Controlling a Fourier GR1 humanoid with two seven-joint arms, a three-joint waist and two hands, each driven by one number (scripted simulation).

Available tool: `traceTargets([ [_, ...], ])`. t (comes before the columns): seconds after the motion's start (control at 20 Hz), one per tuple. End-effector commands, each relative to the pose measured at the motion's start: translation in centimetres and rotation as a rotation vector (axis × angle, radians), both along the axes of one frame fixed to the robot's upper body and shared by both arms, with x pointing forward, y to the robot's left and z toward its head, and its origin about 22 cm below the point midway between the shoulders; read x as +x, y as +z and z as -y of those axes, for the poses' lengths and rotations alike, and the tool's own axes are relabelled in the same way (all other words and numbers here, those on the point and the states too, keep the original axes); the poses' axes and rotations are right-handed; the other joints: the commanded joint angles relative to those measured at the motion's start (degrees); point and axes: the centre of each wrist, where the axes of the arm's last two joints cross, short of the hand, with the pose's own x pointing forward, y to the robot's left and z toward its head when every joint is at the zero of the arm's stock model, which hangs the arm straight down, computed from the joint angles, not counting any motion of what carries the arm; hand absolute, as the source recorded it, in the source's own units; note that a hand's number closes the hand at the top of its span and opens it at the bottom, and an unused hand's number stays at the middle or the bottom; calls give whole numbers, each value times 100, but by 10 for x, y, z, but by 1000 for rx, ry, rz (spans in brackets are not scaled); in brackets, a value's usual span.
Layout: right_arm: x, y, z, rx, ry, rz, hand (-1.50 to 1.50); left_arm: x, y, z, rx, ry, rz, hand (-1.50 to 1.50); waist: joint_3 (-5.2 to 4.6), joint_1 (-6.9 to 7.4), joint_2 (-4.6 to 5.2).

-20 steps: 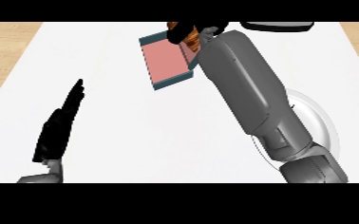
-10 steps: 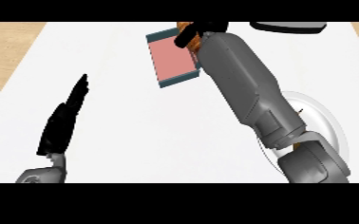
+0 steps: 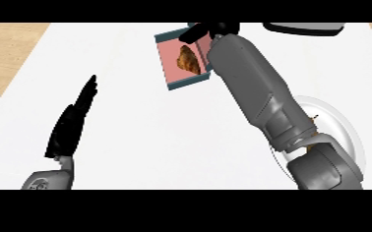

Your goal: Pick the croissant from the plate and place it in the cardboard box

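Already the croissant (image 3: 188,60) lies inside the cardboard box (image 3: 171,79), on its pinkish floor toward the right side, so the placing step looks done or all but done. The box sits tilted on the white counter (image 3: 145,128), well apart from the white plate (image 3: 335,123) at the right, which now shows only its rim and bits of something brown beside the forearm. That plate holds something brown that I can partly see, though the arm hides much of it.

The right hand (image 3: 207,30) hangs at the box's far edge, just above and beyond the croissant, the grey forearm stretched long across the counter to reach it. Its fingers appear parted and not wrapped round the pastry, but the hand is dark and partly cut off by the view's edge, so I would not swear that contact has ended. The left hand (image 3: 71,123) rests at the lower left, fingers straight and together, holding nothing.
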Motion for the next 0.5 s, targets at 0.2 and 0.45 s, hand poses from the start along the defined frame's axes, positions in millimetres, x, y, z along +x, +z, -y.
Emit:
traceTargets([
  [0.2, 3, -2, 21, 300, -145, 230, -150, 1, 2, -6, 2, 38, 3, 0, 10, -203, -45],
  [0.45, 6, -6, 53, 459, -191, 322, -150, -11, -11, -13, 5, 67, -4, 0, 8, -358, -96],
])
